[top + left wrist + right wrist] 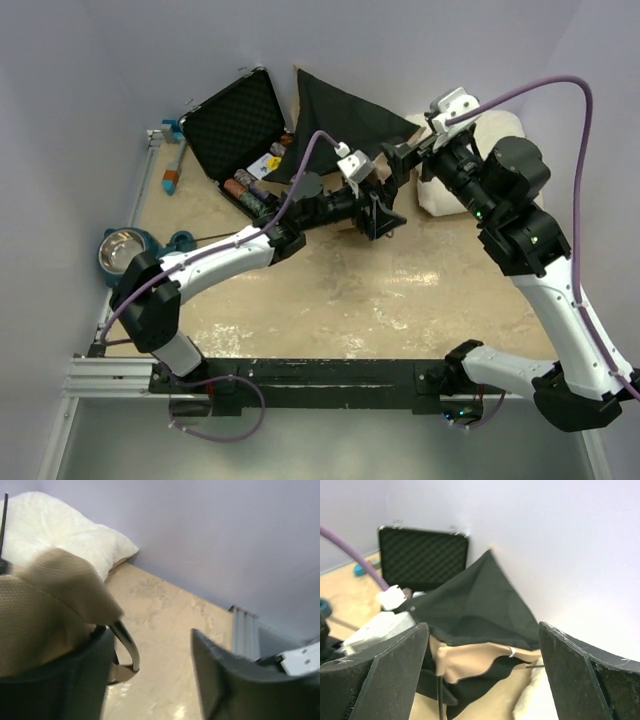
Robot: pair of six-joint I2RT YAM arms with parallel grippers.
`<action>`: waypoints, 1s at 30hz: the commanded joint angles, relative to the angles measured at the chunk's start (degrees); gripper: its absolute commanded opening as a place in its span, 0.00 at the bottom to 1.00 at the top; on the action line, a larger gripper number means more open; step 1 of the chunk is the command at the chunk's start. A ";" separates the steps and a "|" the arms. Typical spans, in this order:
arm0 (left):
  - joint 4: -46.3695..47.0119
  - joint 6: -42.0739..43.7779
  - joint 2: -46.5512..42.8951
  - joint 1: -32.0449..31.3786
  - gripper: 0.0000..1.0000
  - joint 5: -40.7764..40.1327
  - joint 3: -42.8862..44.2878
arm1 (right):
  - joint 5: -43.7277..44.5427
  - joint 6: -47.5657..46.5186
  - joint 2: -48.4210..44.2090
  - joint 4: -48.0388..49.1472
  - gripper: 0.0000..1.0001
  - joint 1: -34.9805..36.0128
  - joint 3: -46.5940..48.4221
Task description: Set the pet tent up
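Other objects seen
A black case (pixel 238 125) is propped open far left, a white pillow (pixel 438 197) is laid far right, a metal bowl (pixel 120 250) left.

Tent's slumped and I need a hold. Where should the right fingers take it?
I'd take the pet tent by its tan canvas edge, coming from the right with the right gripper: that fold juts toward the open fingers, while the black panel offers no lip.

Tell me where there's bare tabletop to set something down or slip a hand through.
Bare: the tabletop between the black base rail, the left arm and the right arm, back to the pillow. Crowded: the far edge, with chip case, pet tent and pillow side by side, and the left edge by the metal bowl.
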 commanded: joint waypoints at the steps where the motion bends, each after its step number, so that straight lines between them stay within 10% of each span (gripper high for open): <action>1: -4.83 7.46 -6.57 2.93 0.92 10.76 4.00 | 6.24 -3.01 -0.97 2.70 0.94 -0.13 5.07; 7: -36.07 21.44 -18.80 10.56 0.99 26.24 7.34 | 0.54 -4.41 -0.01 -0.56 0.94 -0.04 9.45; 14: -45.96 21.19 -31.02 36.38 0.99 35.29 3.21 | -16.43 -5.47 10.61 -10.48 0.88 2.05 19.48; 22: -49.75 13.28 -31.65 61.89 1.00 47.80 -0.75 | -1.51 -16.79 28.53 -18.48 0.91 21.74 26.32; 30: -62.74 16.25 -28.58 74.03 0.99 45.16 1.01 | 5.18 -25.59 51.12 -17.53 0.97 25.27 36.62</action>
